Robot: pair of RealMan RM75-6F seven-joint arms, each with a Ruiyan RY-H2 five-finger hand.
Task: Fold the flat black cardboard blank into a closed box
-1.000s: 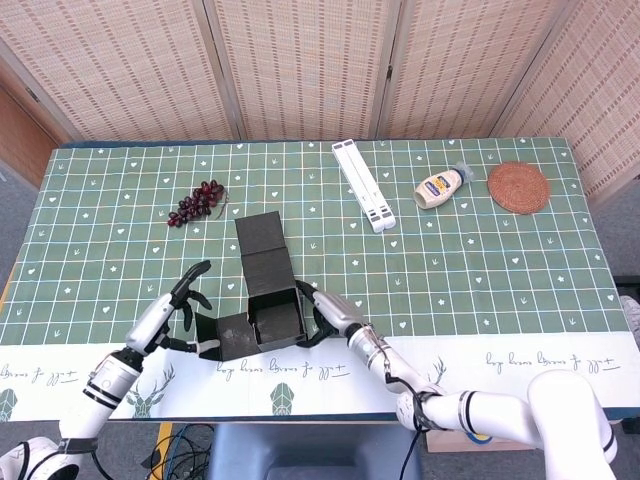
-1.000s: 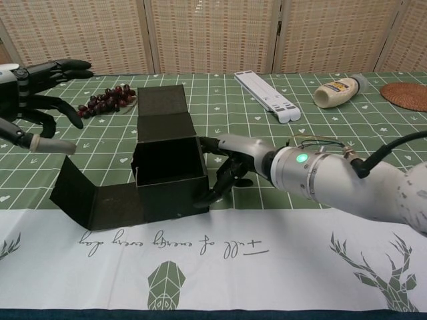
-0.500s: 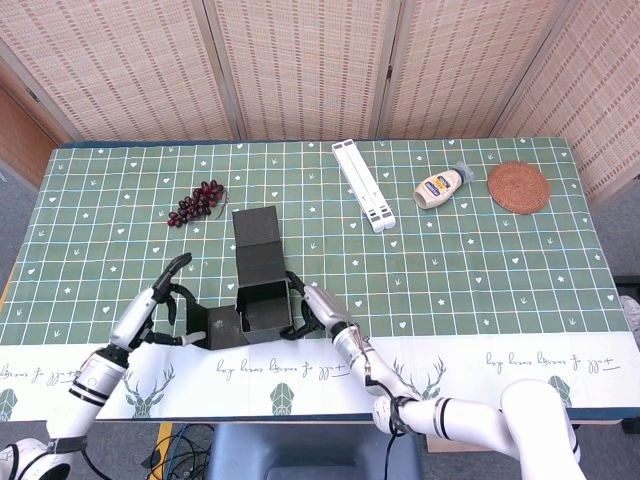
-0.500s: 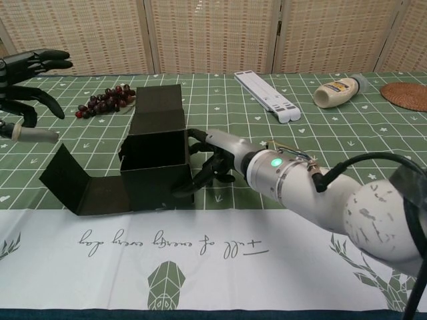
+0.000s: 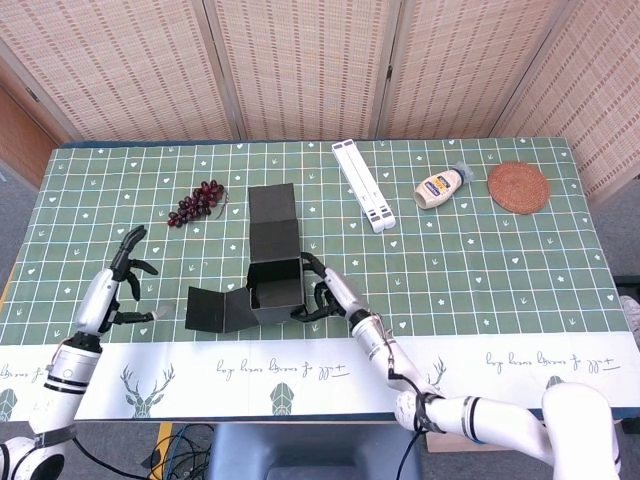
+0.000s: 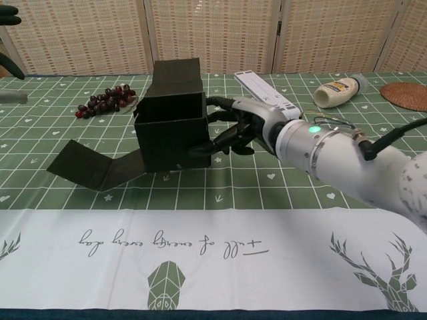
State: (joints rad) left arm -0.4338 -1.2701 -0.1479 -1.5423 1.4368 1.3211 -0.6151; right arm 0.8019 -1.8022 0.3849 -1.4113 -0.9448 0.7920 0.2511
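Observation:
The black cardboard box is held half folded just above the green cloth. Its walls are up and its top is uncovered. The lid flap rises at the far side, and a long side flap lies spread to the left. My right hand grips the box's right wall, fingers over the top edge and thumb low against the outside. My left hand hangs with its fingers apart well left of the side flap, holding nothing; in the chest view only its fingertips show at the left edge.
A bunch of dark grapes lies left of the lid flap. Behind the box to the right are a white folding stand, a mayonnaise bottle and a woven coaster.
My right hand has lifted the box a little off the table, with the lid flap rising. My left hand has drawn back to the left, away from the side flap.

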